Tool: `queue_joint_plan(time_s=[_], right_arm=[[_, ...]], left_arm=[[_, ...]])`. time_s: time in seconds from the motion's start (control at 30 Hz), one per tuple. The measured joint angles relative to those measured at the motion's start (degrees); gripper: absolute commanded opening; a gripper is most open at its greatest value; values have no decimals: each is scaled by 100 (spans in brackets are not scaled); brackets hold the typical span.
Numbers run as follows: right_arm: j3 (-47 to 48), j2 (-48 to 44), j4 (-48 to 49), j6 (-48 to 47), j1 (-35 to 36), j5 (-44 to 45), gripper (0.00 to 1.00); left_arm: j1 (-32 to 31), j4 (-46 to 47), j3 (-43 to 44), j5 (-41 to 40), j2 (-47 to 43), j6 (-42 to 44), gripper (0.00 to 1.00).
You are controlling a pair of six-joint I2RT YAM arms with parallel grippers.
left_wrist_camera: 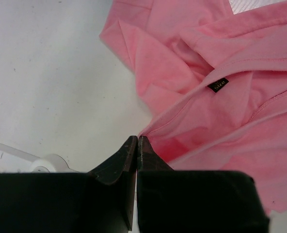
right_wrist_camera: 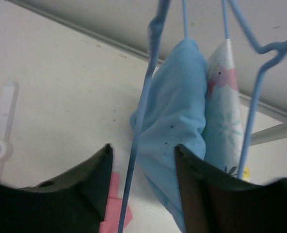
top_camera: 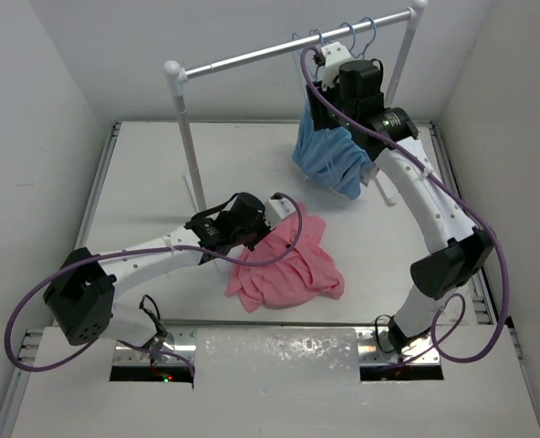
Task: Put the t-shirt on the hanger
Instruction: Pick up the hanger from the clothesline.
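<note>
T-shirt (top_camera: 288,269) crumpled on surface (top_camera: 151,173), beside left arm. Left gripper (left_wrist_camera: 137,141): jaws pressed together at t-shirt edge; cannot tell if cloth is caught. Right gripper (right_wrist_camera: 143,146) up at rail (top_camera: 279,52): jaws spread either side of hanger (right_wrist_camera: 140,111) wire, beside blue garment (right_wrist_camera: 175,107).

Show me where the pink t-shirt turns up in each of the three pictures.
Top external: the t-shirt lies crumpled mid-table, beside the left arm's tip.
Left wrist: it fills the upper right, its edge pinched in the left gripper.
Right wrist: only a pink sliver at the bottom, below the open right gripper.
Shared landmark: the white table.
</note>
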Motion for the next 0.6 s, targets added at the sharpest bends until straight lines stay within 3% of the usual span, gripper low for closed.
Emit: queue_joint_plan(time_s=[0.1, 0.2, 0.23, 0.33, 0.6], right_arm=[[-92, 48, 33, 22, -24, -195, 37], [-129, 50, 111, -11, -37, -400, 22], [-146, 44, 153, -13, -37, -431, 11], [-232, 20, 225, -50, -42, -481, 0], [-374, -238, 175, -201, -46, -671, 0]], left_arm=[[0, 11, 0, -7, -26, 15, 0], [0, 48, 0, -31, -107, 57, 0], [0, 70, 0, -35, -131, 63, 0], [0, 83, 0, -37, -175, 79, 0], [0, 109, 0, -37, -190, 81, 0]])
